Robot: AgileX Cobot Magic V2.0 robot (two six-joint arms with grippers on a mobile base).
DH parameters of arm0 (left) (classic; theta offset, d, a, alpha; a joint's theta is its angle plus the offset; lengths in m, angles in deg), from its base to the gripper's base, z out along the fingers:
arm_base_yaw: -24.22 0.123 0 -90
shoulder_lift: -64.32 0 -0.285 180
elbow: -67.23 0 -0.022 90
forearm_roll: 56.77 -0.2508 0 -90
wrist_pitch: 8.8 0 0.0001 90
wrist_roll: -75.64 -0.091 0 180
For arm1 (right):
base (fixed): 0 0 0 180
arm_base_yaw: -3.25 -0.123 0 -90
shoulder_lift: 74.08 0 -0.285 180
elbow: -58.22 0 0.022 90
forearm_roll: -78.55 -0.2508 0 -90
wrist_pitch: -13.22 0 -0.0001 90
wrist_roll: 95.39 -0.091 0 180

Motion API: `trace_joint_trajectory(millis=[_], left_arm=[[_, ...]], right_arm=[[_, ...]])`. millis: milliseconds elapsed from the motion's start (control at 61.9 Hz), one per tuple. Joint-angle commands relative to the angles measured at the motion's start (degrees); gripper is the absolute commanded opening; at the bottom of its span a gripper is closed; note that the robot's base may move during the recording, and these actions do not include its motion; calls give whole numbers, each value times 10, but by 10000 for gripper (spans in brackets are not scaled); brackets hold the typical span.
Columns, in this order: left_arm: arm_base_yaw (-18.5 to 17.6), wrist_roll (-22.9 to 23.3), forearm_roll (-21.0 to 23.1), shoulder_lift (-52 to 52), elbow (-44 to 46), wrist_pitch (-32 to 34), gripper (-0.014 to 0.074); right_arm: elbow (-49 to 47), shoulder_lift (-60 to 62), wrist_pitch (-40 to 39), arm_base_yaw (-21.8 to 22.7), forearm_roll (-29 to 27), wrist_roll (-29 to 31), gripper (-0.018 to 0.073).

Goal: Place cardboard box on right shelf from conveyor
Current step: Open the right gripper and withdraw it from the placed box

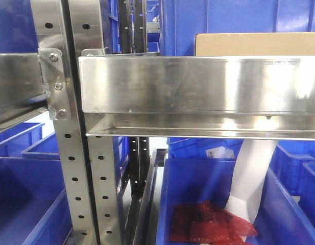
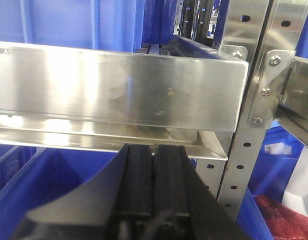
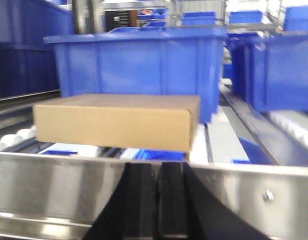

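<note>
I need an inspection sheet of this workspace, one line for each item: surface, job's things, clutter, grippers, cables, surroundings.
Surface: right shelf, shiny steel with a tall front lip, bolted to perforated uprights.
Job's things: cardboard box, plain tan, sits behind the shelf lip, in front of a blue bin; no gripper touches it. Conveyor: white rollers on the shelf.
Clutter: red bubble wrap and a white bag in a lower blue crate.
Grippers: left gripper shut, empty, below the left-hand shelf lip; right gripper shut, empty, in front of the lip.
Cables: nothing seen.
Surroundings: more blue crates, further racks.
</note>
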Motion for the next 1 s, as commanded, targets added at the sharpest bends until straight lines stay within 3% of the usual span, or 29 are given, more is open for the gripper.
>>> trace_joint_trajectory(millis=[0, 145, 985], left_arm=[[-5, 1, 1, -5, 2, 46, -119], [-5, 1, 1, -5, 2, 46, -119], [-5, 1, 1, -5, 2, 46, -119]], right_arm=[[3, 22, -50, 21, -12, 7, 28], [47, 26, -82, 33, -12, 12, 28], [46, 25, -79, 33, -12, 12, 28]])
